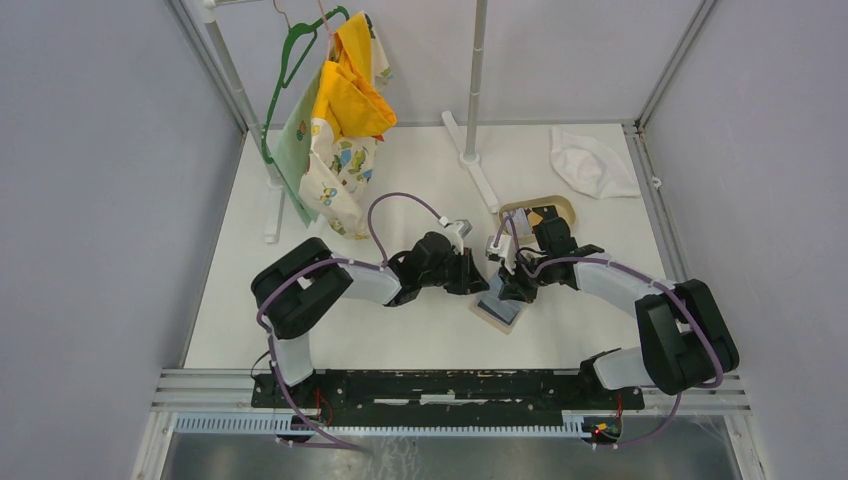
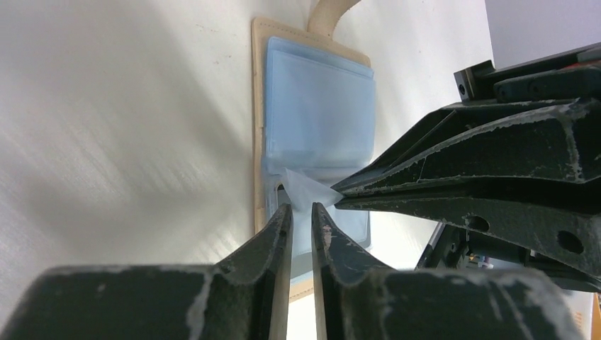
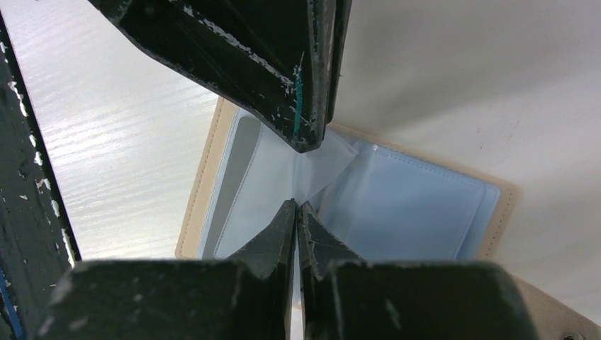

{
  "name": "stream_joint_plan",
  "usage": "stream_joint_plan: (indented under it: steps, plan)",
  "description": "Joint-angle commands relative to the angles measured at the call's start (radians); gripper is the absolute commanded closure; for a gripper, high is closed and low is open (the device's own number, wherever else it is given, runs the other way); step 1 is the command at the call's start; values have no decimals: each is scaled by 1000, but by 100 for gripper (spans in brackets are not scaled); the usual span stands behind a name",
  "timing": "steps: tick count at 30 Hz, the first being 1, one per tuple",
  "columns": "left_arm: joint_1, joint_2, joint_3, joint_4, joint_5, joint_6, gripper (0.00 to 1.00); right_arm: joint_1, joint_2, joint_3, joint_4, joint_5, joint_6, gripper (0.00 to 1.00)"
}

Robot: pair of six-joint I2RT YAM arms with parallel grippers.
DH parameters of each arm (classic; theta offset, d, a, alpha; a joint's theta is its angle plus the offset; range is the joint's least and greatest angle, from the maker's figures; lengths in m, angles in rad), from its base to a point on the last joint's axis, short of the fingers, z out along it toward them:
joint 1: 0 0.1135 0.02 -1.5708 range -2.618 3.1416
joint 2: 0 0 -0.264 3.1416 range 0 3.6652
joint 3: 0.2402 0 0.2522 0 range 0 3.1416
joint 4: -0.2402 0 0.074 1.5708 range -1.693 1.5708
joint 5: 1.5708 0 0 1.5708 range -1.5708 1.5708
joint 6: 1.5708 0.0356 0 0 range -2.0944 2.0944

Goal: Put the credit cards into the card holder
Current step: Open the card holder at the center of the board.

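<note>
The card holder (image 1: pixel 497 312) lies open on the table between both arms, tan outside with light blue clear sleeves (image 2: pixel 319 106) inside. My right gripper (image 3: pixel 296 207) is shut on a raised flap of one sleeve (image 3: pixel 333 159), pulling it up into a peak. My left gripper (image 2: pixel 301 209) comes in from the other side, its jaws a narrow gap apart, tips right at that peak (image 2: pixel 306 185). A grey card-shaped rectangle (image 3: pixel 239 170) shows inside the pocket under the flap. Loose credit cards show in the oval tan tray.
An oval tan tray (image 1: pixel 562 208) stands just behind the right gripper, partly hidden by the arm. A white cloth (image 1: pixel 592 165) lies at the back right. A rack with a green hanger and yellow clothes (image 1: pixel 340 110) stands at the back left, with a white pole base (image 1: pixel 478 165) beside it.
</note>
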Motion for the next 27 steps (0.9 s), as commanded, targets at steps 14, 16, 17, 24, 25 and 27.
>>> stream_joint_plan:
  steps: [14, 16, 17, 24, 25, 27]
  plan:
    - [2, 17, 40, 48, 54, -63, 98, -19, -13, 42, 12, -58, 7, 78]
    - [2, 16, 38, 57, 58, -77, 98, -22, -18, 43, 11, -59, 8, 65]
    - [3, 17, 37, 62, 62, -85, 98, -26, -24, 46, 9, -60, 5, 58]
    - [9, 71, 41, 174, 120, -226, 98, -43, -172, 28, 24, -5, -62, 33]
    - [9, 84, 43, 196, 128, -255, 98, -43, -197, 17, 33, -7, -76, 30]
    - [12, 113, 51, 237, 144, -312, 98, -39, -245, -6, 47, -29, -106, 22]
